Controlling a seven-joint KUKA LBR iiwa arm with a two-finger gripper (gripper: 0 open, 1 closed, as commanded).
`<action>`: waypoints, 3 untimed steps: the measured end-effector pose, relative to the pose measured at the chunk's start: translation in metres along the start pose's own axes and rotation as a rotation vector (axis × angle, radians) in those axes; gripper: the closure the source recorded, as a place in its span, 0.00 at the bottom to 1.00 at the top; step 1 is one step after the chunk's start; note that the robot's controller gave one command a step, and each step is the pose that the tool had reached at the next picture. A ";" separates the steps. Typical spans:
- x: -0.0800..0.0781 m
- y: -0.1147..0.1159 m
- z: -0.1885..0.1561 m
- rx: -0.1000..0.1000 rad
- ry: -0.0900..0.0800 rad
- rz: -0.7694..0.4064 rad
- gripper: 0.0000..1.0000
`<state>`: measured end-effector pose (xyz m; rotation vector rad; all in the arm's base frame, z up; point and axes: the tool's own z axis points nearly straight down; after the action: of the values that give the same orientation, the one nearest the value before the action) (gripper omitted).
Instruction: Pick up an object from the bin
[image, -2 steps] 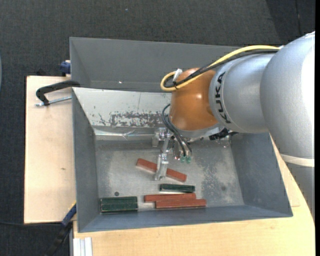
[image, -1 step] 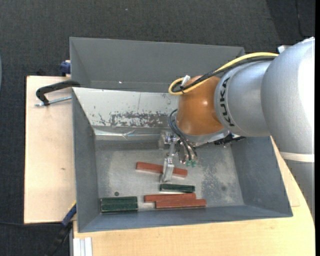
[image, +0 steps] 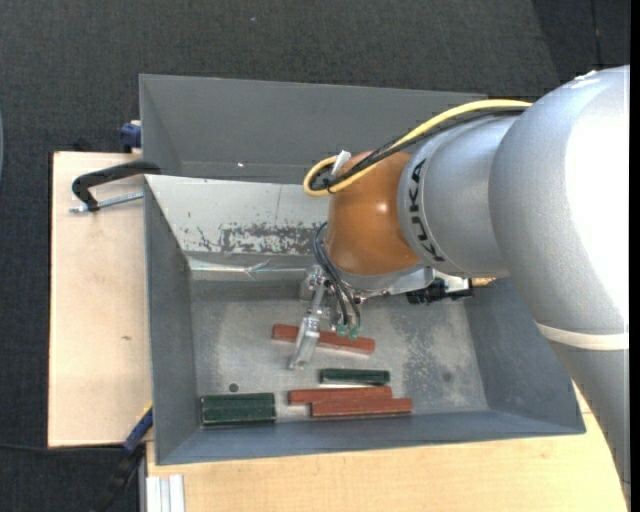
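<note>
My gripper (image: 325, 336) hangs low over the middle of the bin floor, open. Its silvery finger (image: 304, 347) crosses the left part of a flat red-brown stick (image: 357, 345), and its other finger (image: 346, 323) stands at the stick's far edge. The stick lies flat on the floor, running left to right, partly covered by the fingers. Just in front of it lies a short dark green stick (image: 354, 377).
Two long red-brown bars (image: 350, 402) lie side by side near the front wall. A dark green block (image: 237, 409) sits in the front left corner, with a small dark speck (image: 233, 388) behind it. The arm's orange cover and grey body overhang the bin's right half.
</note>
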<state>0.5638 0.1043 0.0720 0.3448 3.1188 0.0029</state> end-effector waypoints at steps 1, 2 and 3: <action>0.025 0.007 0.001 0.001 0.007 0.025 0.00; -0.001 0.001 -0.001 -0.001 0.000 0.000 1.00; -0.001 0.001 -0.001 -0.001 0.000 0.000 1.00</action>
<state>0.5648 0.1052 0.0728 0.3446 3.1183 0.0036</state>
